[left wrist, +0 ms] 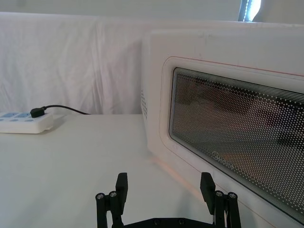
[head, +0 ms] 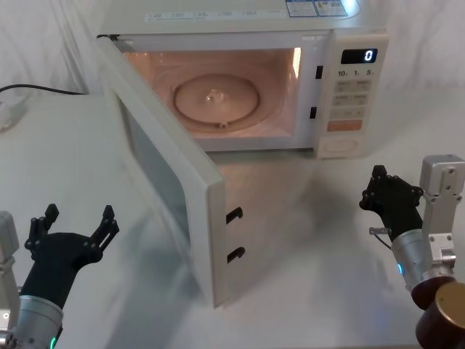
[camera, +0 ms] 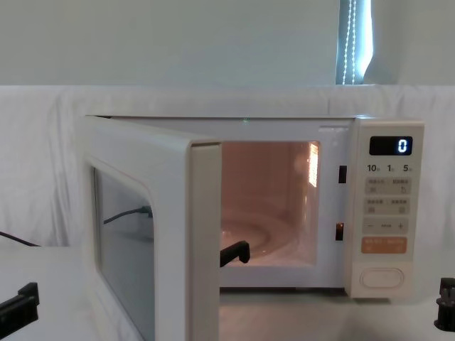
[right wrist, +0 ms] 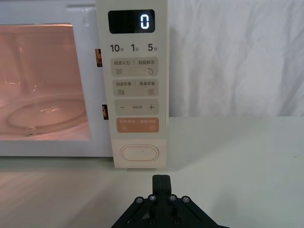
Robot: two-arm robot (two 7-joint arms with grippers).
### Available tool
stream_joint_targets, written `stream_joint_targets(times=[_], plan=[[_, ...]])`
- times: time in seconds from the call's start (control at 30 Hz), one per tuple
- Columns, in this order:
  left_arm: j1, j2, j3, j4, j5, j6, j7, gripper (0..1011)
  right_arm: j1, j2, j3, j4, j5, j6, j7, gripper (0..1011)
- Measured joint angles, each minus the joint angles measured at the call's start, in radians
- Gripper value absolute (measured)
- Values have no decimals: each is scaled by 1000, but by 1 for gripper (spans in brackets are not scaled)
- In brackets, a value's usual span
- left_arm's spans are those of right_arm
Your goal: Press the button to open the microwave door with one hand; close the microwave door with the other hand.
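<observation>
The right gripper hovers low over the table, its black fingers pressed together with nothing between them. Straight ahead of it, with bare table between, sits the button, untouched at the foot of the control panel, below the orange key; the display above reads 0. In the chest view just a sliver of this gripper shows at the lower corner.

The left gripper hangs above the table with its fingers spread wide and empty. Ahead and to its right stands the microwave door, swung well open, apart from the fingertips. Its perforated glass window faces the left wrist camera, cut off at that picture's edge. Beyond the door the lit cavity shows the glass turntable, partly hidden by the door in the chest view. Far off to the gripper's left a power strip lies with a black plug in it.
</observation>
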Motion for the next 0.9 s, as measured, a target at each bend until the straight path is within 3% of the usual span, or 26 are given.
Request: stream_joint_targets(times=[0.57, 0.77, 0.9], plan=[[0, 0, 0, 0, 0, 0, 0, 1001, 1, 1, -1, 1, 0, 2, 1, 12], [0, 0, 0, 0, 0, 0, 0, 1001, 1, 2, -2, 1, 0, 2, 2, 149], [0, 0, 0, 0, 0, 0, 0, 1001, 1, 2, -2, 1, 1, 3, 2, 294]])
